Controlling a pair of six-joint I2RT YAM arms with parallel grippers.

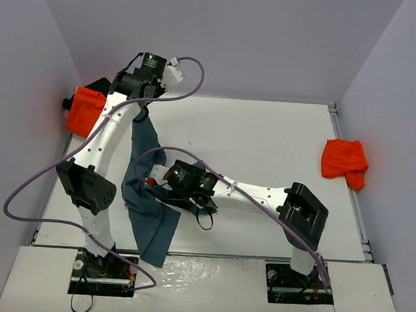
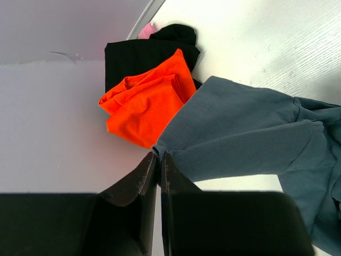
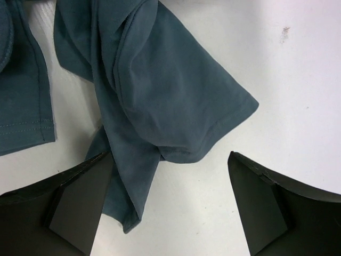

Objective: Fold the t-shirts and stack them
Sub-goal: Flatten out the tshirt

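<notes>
From above, the left arm reaches to the far left of the table (image 1: 267, 131). Its left gripper (image 1: 141, 114) is pinched on the top of the blue shirt (image 1: 150, 223), which runs from there in a long strip down to the near edge. The right gripper (image 1: 145, 183) sits over the middle of that strip. An orange shirt (image 1: 85, 112) lies at the left edge on a black shirt (image 1: 97, 85). A second orange shirt (image 1: 344, 163) lies well apart at the right edge.

From the left wrist, the left gripper (image 2: 159, 169) is clamped tight on a hem of the blue shirt (image 2: 240, 138). Just beyond lie the orange shirt (image 2: 146, 104) and the black shirt (image 2: 136, 56) under it.

From the right wrist, the right gripper (image 3: 170, 156) stands wide and holds nothing. A sleeve of the blue shirt (image 3: 160, 90) lies between its fingers (image 3: 69, 208) on the table (image 3: 298, 80), a fold of cloth running just beside the left one.
</notes>
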